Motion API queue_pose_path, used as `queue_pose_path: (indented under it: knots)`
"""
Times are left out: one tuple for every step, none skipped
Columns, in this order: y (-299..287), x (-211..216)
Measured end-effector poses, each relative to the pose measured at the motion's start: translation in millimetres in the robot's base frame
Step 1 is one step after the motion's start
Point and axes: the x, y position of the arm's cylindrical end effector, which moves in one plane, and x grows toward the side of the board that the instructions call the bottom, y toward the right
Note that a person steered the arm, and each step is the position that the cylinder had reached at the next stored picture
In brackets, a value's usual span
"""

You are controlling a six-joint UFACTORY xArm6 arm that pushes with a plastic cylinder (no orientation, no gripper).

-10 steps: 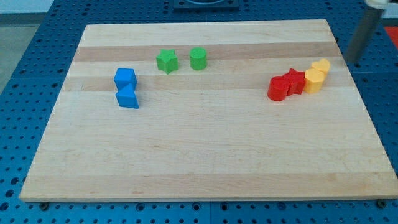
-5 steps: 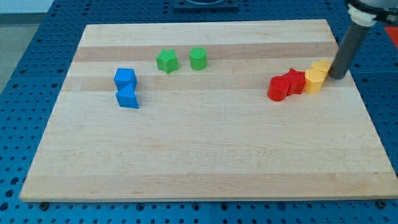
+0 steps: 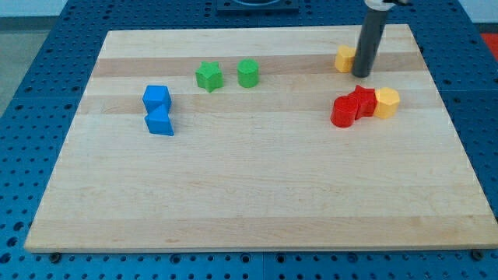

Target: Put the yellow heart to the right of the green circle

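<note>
My tip (image 3: 361,74) sits against the right side of the yellow heart (image 3: 344,58) (no jaws on this rod), placed to shove it leftward toward the green circle (image 3: 247,72).

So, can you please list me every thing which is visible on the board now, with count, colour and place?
green star: 1, green, upper middle-left
green circle: 1, green, just right of the star
blue blocks: 2, blue, left side, one below the other
red blocks: 2, red, right side, touching
yellow block: 1, yellow, against the red pair's right
yellow heart: 1, yellow, upper right
wooden board: 1, light wood
my tip: 1, dark rod, at the heart's right side
</note>
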Motion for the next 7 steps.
queue_pose_path:
  knots:
    - [48, -8]
    - [38, -38]
    - [23, -33]
    - [6, -21]
    - [-12, -8]
    - [-24, 4]
    - [-16, 7]
